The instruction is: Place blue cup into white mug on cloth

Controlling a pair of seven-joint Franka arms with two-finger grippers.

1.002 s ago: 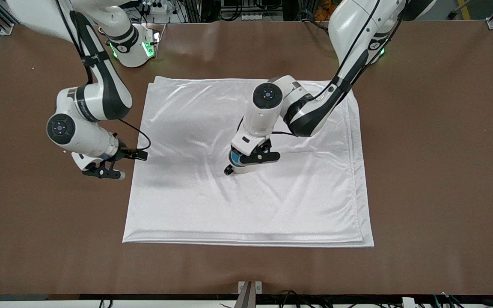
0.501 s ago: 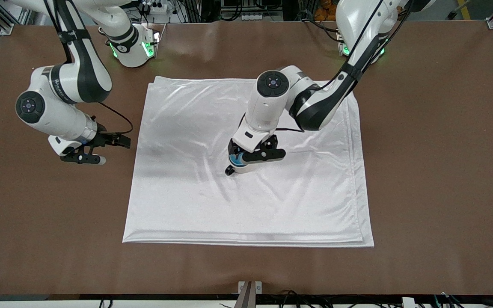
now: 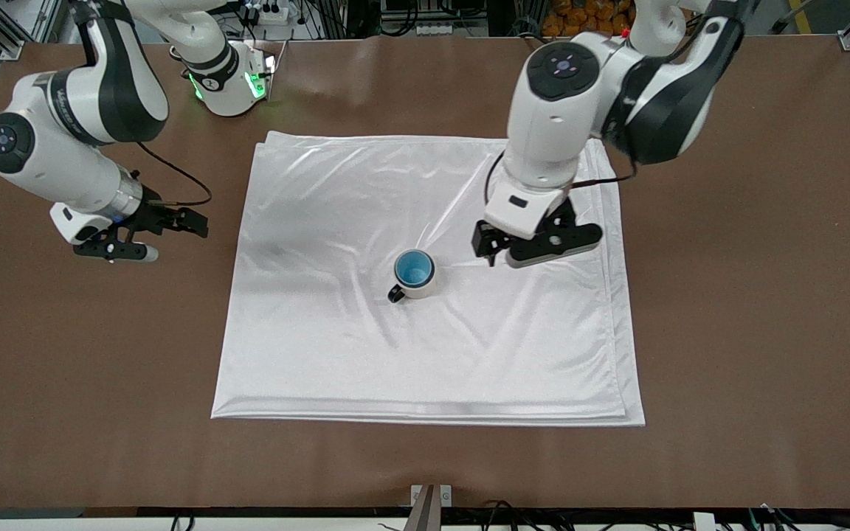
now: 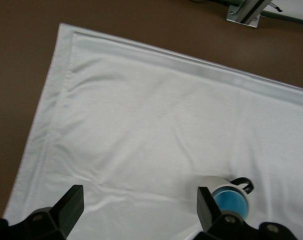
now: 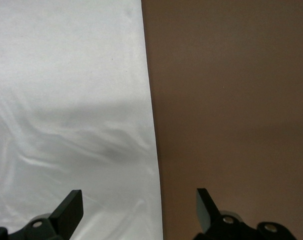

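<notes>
1. The blue cup [image 3: 414, 268] sits upright inside the white mug [image 3: 417, 282], just below the centre of the front view on the cloth [image 3: 322, 346]. The mug's black handle points to the lower left of the frame.
2. The left gripper [image 3: 536, 247] hangs over the cloth, up and to the right of the mug in the frame, fingers spread wide and holding nothing. It is the nearer hand.
3. The right gripper [image 3: 137, 236] waits over the bare table [image 3: 750, 295] at the left of the frame, well apart from the mug, likewise wide open and empty.
4. Count: one blue cup, one mug, one cloth, two grippers.
5. To my eye the placing looks done.
</notes>
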